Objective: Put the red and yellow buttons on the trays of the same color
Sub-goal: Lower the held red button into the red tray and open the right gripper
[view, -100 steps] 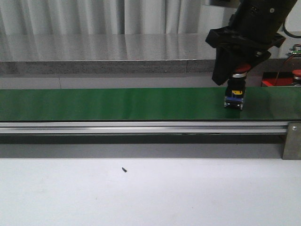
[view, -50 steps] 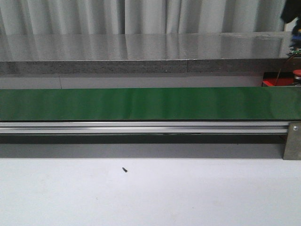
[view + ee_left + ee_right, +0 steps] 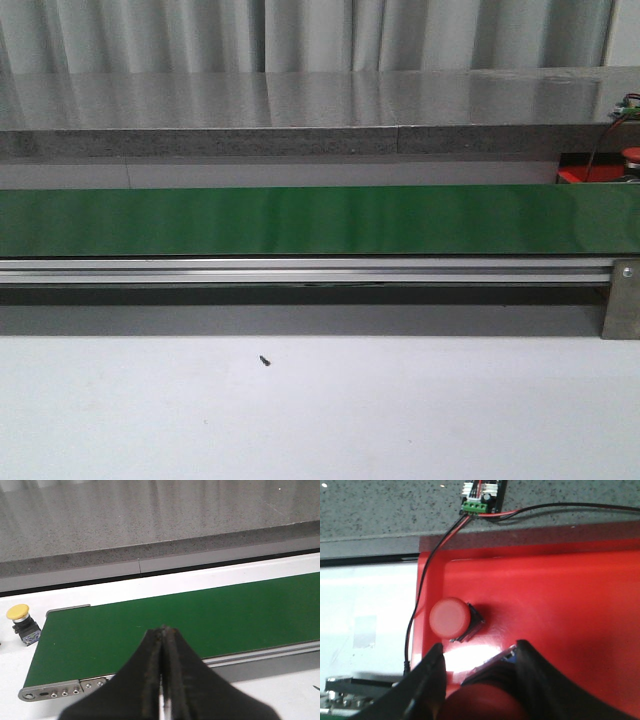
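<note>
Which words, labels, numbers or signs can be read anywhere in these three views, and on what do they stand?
None can be read.
The small circuit board with the green terminal block shows no print sharp enough to read.
The red buttons, the yellow button, the red tray and the green belt bear no visible text.

A long flat belt [image 3: 300, 220] is plain dark green. The round-capped plastic button [image 3: 18, 612] is yellow; another round cap [image 3: 450, 617] and the glossy flat tray [image 3: 560, 605] are red.

Left pincer [image 3: 161, 680] closed; right pincer [image 3: 479, 680] gripping.
</note>
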